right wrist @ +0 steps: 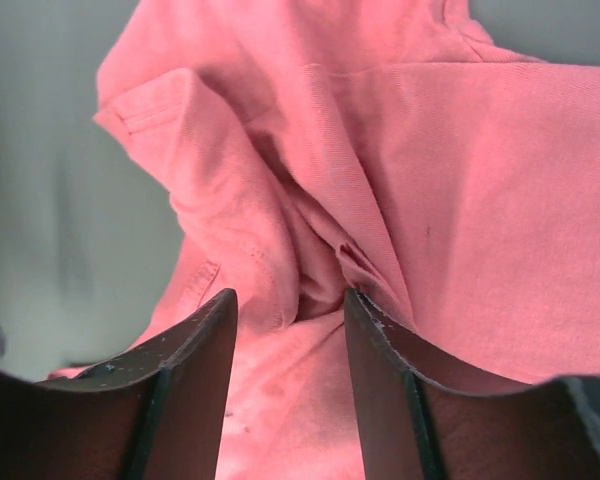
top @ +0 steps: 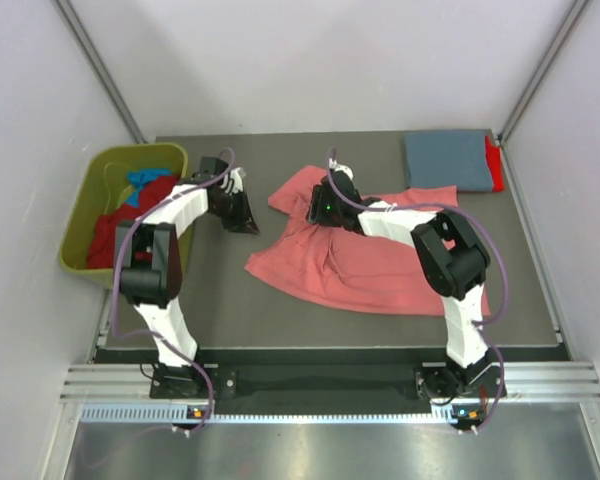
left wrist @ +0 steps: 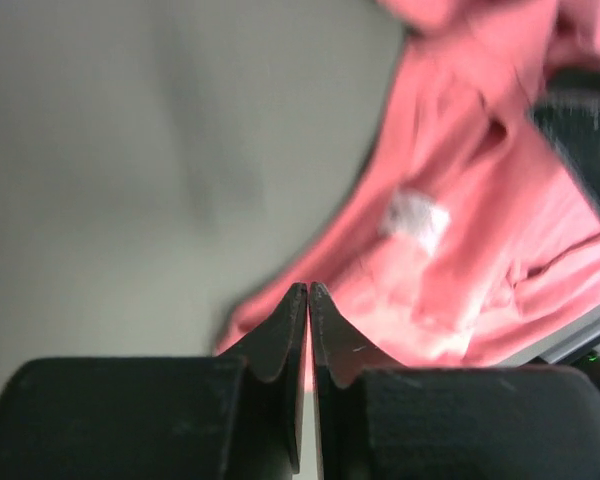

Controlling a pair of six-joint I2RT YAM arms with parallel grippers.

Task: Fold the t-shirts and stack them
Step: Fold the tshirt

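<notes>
A large salmon-pink t-shirt (top: 365, 262) lies crumpled across the middle of the table. My right gripper (top: 316, 212) hovers over its upper left part. In the right wrist view this gripper (right wrist: 290, 297) is open, and bunched folds of the pink shirt (right wrist: 400, 180) lie under and between its fingers. My left gripper (top: 246, 222) is over bare table just left of the shirt. Its tips (left wrist: 308, 288) are pressed together, shut on nothing, with the pink shirt (left wrist: 480, 230) beyond them. A folded grey-blue t-shirt (top: 445, 160) lies on a red one (top: 495, 165) at the back right.
An olive-green bin (top: 84, 215) stands at the table's left edge, holding red (top: 130, 215) and bright blue (top: 143, 181) shirts. Grey walls close in the table on three sides. The dark table top (top: 230, 300) is bare in front of the left arm.
</notes>
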